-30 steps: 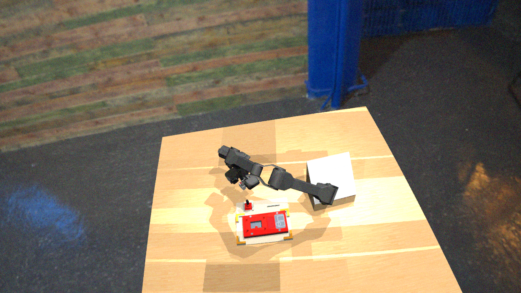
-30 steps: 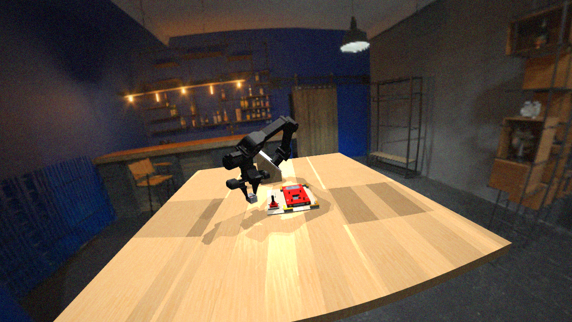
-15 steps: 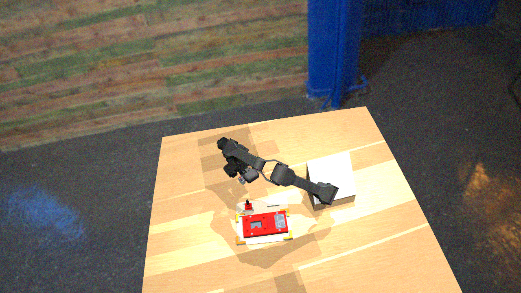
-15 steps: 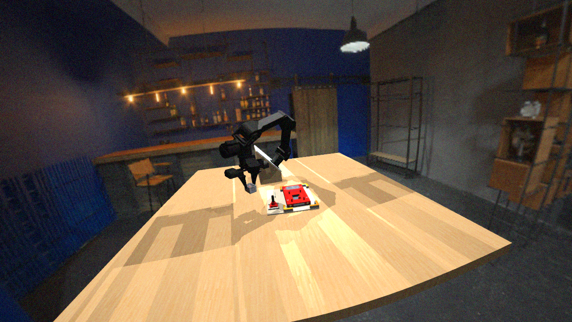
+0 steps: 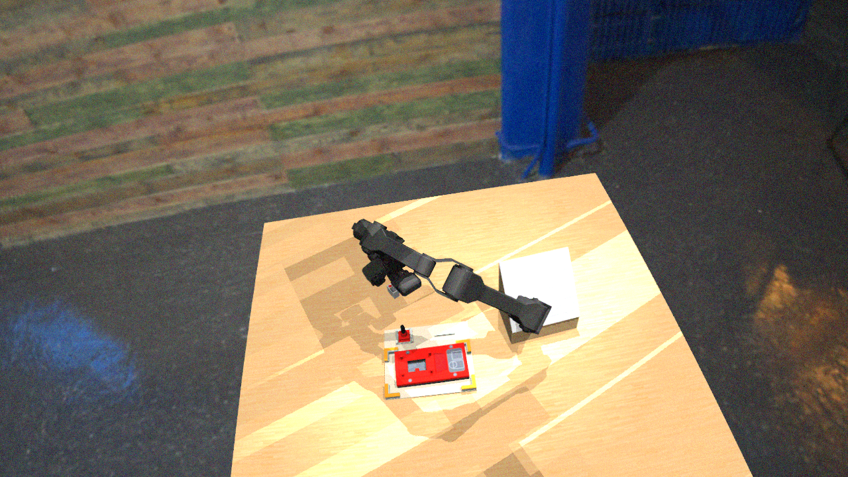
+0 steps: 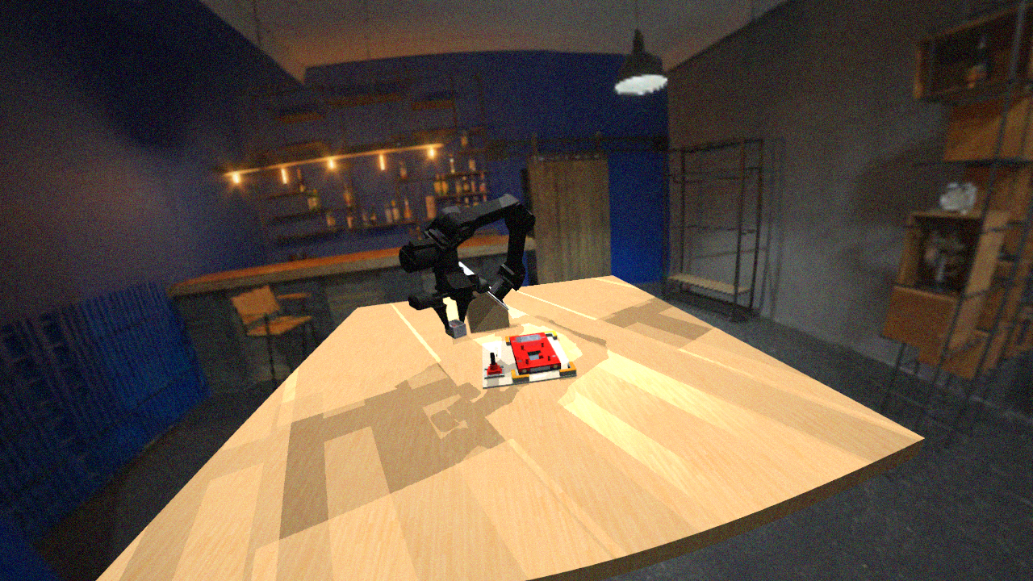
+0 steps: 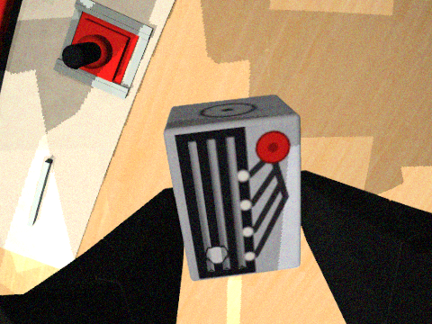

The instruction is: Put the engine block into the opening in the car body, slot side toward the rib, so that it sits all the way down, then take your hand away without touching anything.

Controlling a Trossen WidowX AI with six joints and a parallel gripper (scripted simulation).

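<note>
Two black fingers of the gripper (image 5: 393, 289) (image 6: 455, 328) (image 7: 238, 202) pinch the grey engine block (image 5: 393, 290) (image 6: 457, 330) (image 7: 234, 180) between them. The block is in the air, outside the car body and near the corner of the white base plate (image 5: 429, 391) (image 6: 493, 382) (image 7: 96, 135) that carries the red shifter (image 5: 403, 335) (image 6: 494, 367) (image 7: 105, 54). In the wrist view its printed face shows dark stripes and a red disc.

On the plate, the red car body (image 5: 435, 370) (image 6: 525, 359) lies flat between yellow corner brackets; its opening is toward the short edge nearest the shifter, and the block is not in it. A thin pale strip (image 5: 444, 334) (image 7: 41, 191) lies along the plate's long edge on the shifter side. In the top view, a white-topped block (image 5: 542, 278) (image 6: 488, 311) stands toward the right edge of the wooden table (image 5: 640, 409) (image 6: 578, 505), beside the arm.
</note>
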